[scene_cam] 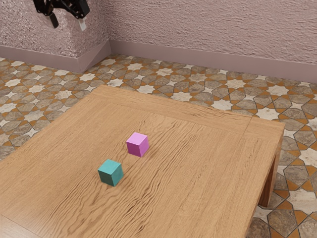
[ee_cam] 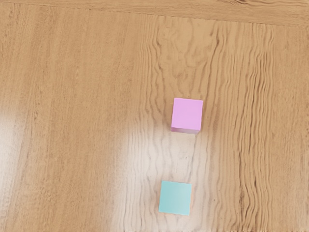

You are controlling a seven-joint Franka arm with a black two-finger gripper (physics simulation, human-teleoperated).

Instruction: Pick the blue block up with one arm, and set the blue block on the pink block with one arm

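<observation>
One wooden table, tiled floor; blue block near pink block.

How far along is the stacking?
Done: nothing yet. The blue block sits on the table, apart from the pink block. In hand: nothing; the gripper hangs open, high above both. Left: descend, grasp the blue block, lift it and set it on the pink block.

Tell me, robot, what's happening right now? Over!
Hand open, high over table. Blue block untouched, beside pink block, not touching. Nothing blocking.
</observation>
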